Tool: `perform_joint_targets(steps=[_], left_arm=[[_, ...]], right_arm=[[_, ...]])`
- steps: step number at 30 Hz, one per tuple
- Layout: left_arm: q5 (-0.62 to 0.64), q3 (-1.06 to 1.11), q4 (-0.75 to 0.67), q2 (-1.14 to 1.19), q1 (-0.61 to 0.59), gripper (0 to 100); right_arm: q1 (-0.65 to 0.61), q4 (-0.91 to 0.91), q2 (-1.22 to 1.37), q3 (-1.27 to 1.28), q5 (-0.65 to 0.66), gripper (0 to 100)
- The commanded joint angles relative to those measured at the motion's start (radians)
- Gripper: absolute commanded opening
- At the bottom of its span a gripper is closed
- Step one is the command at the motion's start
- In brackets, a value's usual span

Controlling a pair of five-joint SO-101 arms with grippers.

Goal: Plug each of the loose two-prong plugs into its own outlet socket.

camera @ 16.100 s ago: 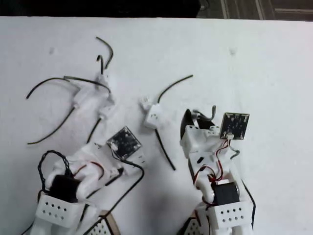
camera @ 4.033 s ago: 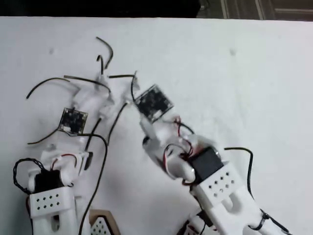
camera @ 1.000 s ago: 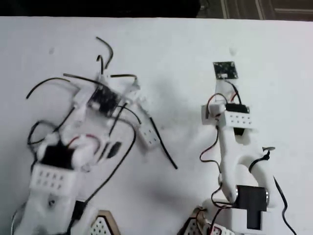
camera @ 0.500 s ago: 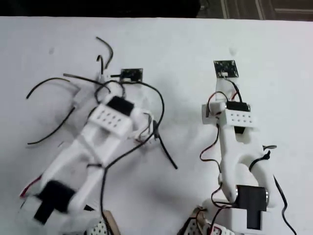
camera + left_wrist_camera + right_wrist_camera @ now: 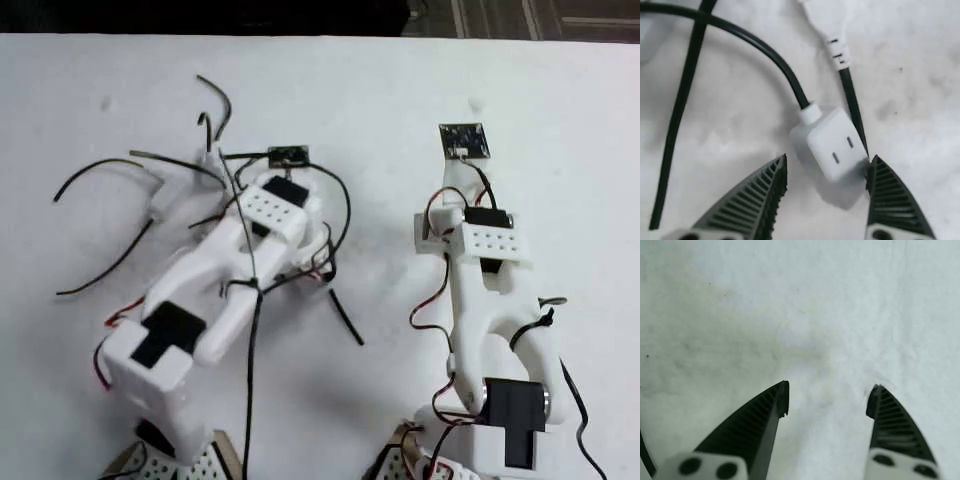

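Straddling outlet socket (image 5: 832, 146), left jaws wide open

The left arm (image 5: 215, 270), folded near the front-left corner of the bench (image 5: 560, 120) sixteen seconds ago, now stretches toward the bench's middle. Its jaws are spread on either side of the white outlet socket (image 5: 832, 145). The right arm (image 5: 480, 270), which earlier leaned across toward the left half, now reaches straight toward the far edge.
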Motion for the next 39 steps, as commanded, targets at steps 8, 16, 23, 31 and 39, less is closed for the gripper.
perform_joint_targets(steps=[8, 16, 23, 31, 39], left_arm=[[0.032, -0.095, 0.077, 0.077, 0.010, 26], [-0.017, -0.147, 0.153, 0.090, 0.008, 26], [-0.069, -0.054, 0.089, 0.090, 0.004, 26], [-0.522, -0.049, 0.141, 0.077, 0.010, 4], [-0.858, -0.058, 0.204, 0.077, -0.056, 2]], right_arm=[[0.007, 0.008, -0.005, -0.035, -0.008, 24.8], [0.005, 0.031, -0.005, -0.040, -0.008, 24.8], [0.005, 0.033, -0.005, -0.040, -0.008, 24.8], [0.005, 0.033, -0.007, -0.040, -0.008, 24.8], [0.005, 0.033, -0.007, -0.040, -0.008, 24.8]])
